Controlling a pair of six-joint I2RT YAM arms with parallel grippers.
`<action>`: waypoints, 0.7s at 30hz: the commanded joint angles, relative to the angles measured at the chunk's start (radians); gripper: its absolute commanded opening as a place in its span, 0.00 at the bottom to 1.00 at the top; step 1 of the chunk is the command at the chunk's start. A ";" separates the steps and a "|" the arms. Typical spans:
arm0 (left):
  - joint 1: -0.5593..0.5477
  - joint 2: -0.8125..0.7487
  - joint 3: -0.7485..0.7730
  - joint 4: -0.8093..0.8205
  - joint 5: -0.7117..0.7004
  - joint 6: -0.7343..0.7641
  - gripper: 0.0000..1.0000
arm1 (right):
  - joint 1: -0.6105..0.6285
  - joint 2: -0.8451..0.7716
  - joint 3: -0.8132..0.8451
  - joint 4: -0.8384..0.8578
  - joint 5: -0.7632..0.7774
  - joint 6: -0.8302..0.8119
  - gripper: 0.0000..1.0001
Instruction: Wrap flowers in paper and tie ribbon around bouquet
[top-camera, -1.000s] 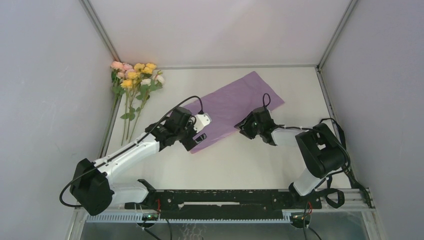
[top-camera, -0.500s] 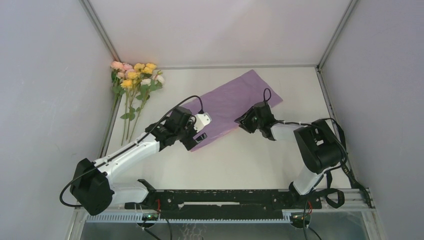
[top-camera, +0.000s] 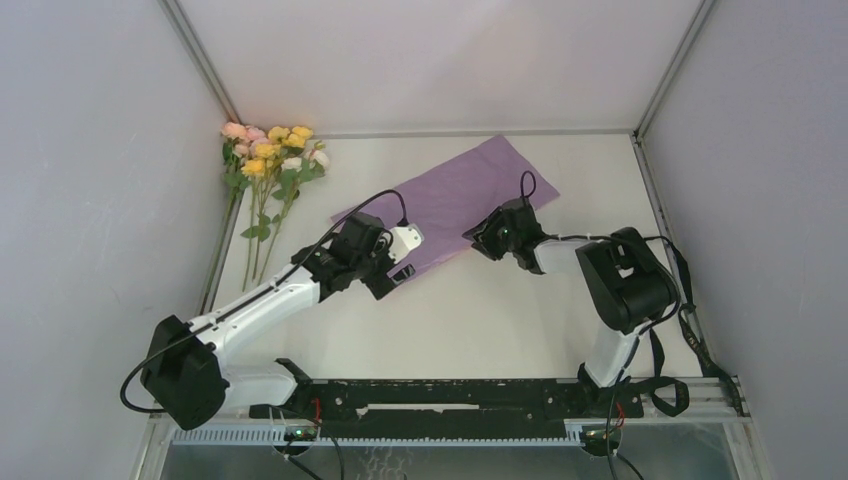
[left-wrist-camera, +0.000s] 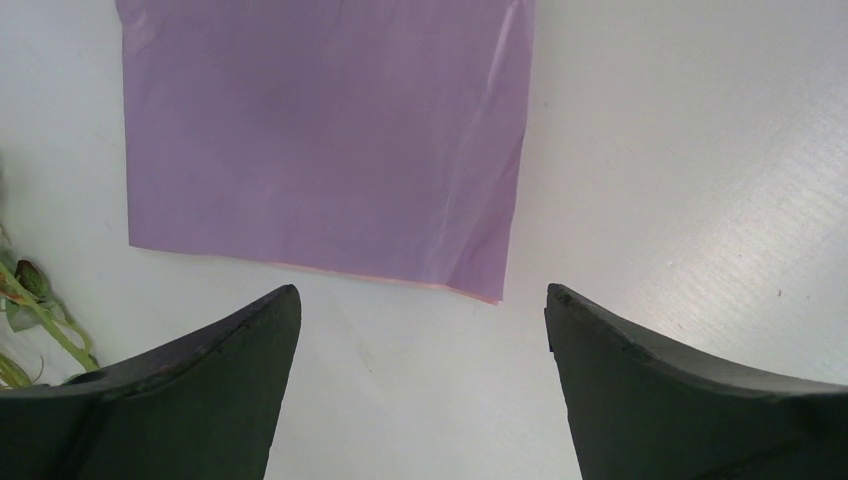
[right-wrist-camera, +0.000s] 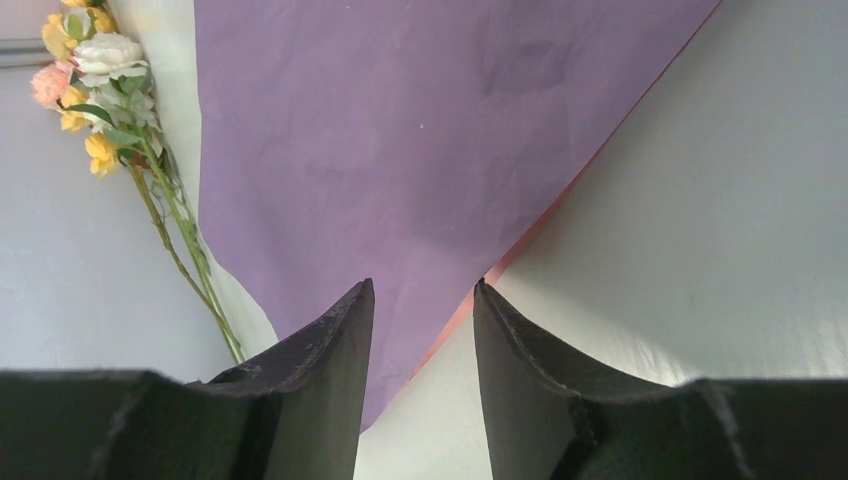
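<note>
Paper (top-camera: 450, 200) lies flat mid-table, set askew; flowers (top-camera: 268, 150) lie well apart in the far-left corner, against the wall. Left gripper (left-wrist-camera: 420, 300) is released, jaws wide, poised just short of the sheet's near short edge and not touching it. Right gripper (right-wrist-camera: 420, 295) is half-parted astride the sheet's long edge with nothing clamped, though I cannot tell whether its tips press on the paper.
</note>
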 joint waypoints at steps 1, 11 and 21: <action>0.002 0.026 -0.006 0.076 -0.011 0.013 0.96 | 0.007 0.033 0.063 0.080 0.009 0.041 0.50; 0.000 0.254 0.131 0.310 -0.015 0.149 1.00 | 0.027 0.099 0.123 0.228 -0.014 0.058 0.53; 0.002 0.466 0.207 0.553 -0.017 0.225 1.00 | 0.032 0.156 0.198 0.264 -0.048 0.051 0.54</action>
